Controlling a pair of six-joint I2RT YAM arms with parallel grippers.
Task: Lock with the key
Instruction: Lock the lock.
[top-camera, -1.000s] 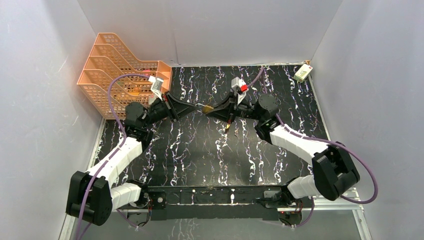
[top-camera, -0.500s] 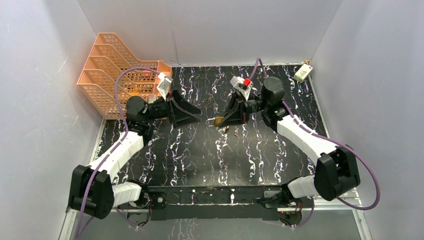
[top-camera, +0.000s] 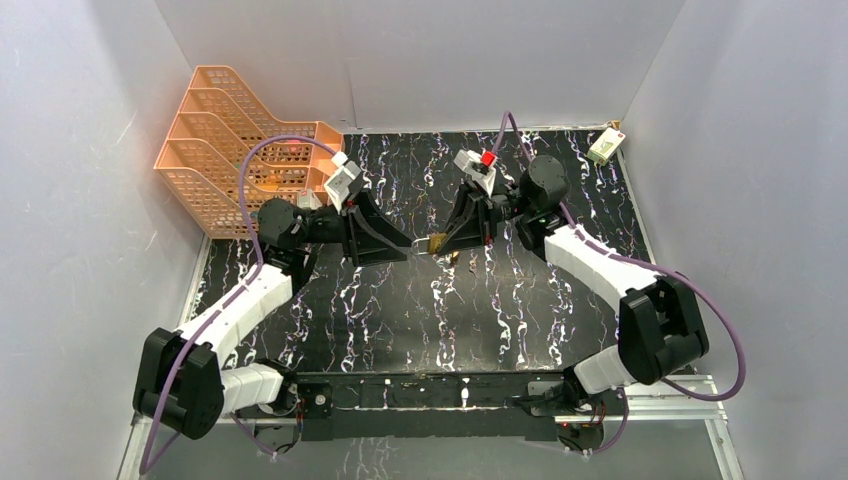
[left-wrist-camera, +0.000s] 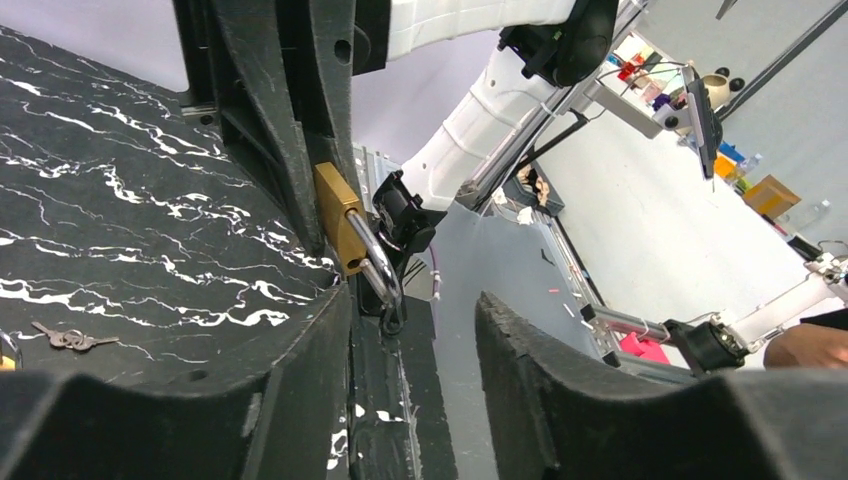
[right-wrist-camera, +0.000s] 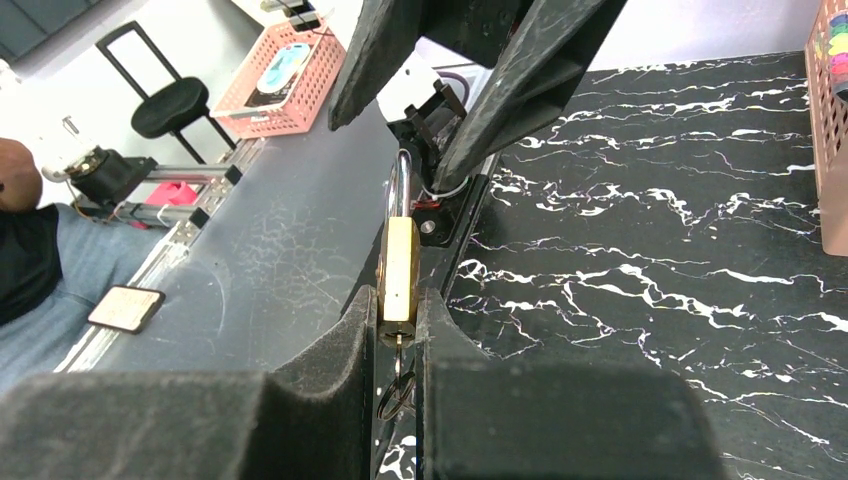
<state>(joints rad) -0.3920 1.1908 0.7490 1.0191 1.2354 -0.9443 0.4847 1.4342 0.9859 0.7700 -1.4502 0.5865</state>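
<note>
A brass padlock (right-wrist-camera: 401, 270) is clamped by its body between the fingers of my right gripper (right-wrist-camera: 398, 300), shackle (right-wrist-camera: 399, 190) pointing away towards the left arm. A key sits in its keyhole, with a key ring (right-wrist-camera: 397, 385) hanging below. In the top view the padlock (top-camera: 437, 243) is above the table's middle, with the right gripper (top-camera: 445, 243) behind it. My left gripper (top-camera: 408, 247) is open and empty just left of the shackle. In the left wrist view the padlock (left-wrist-camera: 338, 212) and shackle (left-wrist-camera: 380, 268) lie beyond the left gripper (left-wrist-camera: 415, 330), by its left finger.
Stacked orange trays (top-camera: 240, 140) stand at the back left, close behind the left arm. A small white box (top-camera: 605, 147) sits in the back right corner. Another small key (left-wrist-camera: 65, 338) lies on the black marbled table (top-camera: 400, 310).
The right gripper has drawn the padlock a little right and nearer. The left gripper came off it, swung nearer, and its open jaws now stand beside the shackle.
</note>
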